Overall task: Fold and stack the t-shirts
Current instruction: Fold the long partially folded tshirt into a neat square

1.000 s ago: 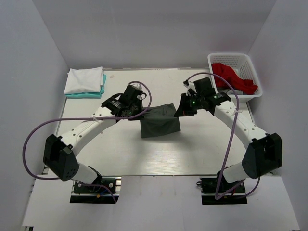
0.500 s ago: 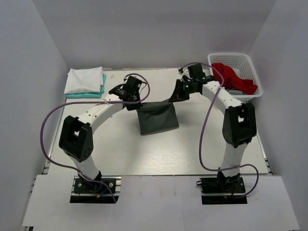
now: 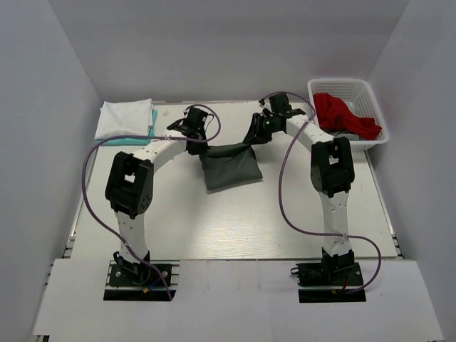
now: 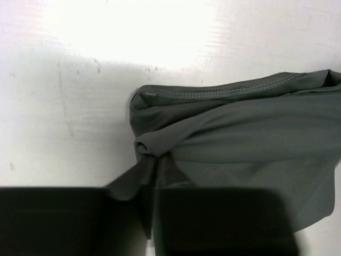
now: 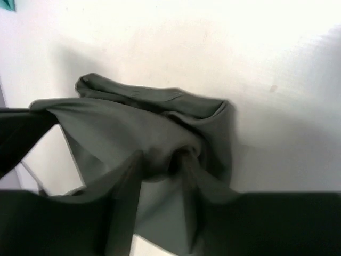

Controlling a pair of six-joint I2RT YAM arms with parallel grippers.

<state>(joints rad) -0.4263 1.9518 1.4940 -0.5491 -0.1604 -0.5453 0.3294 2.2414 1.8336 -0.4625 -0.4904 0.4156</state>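
The dark grey t-shirt [image 3: 229,167] lies folded mid-table, its far edge stretched between both grippers. My left gripper [image 3: 199,142] is at its far left corner. In the left wrist view the left gripper [image 4: 151,162] has its jaws a thin slit apart, with a bunched fold of the grey t-shirt [image 4: 250,138] pinched at the tips. My right gripper [image 3: 253,137] is at the far right corner. Up close the right gripper [image 5: 160,160] stands open, with grey cloth [image 5: 122,122] sagging loosely between the fingers. A white t-shirt [image 3: 127,118] rests folded on a teal t-shirt [image 3: 135,141] at the back left. The red t-shirt [image 3: 342,114] is in the basket.
A white lattice basket [image 3: 342,83] stands at the back right corner, close behind the right arm. The folded pile sits against the left wall. Purple cables loop from both arms over the table's sides.
Both arms have reached toward the back of the table, pulling the grey t-shirt's far edge with them. The right jaws have spread apart.
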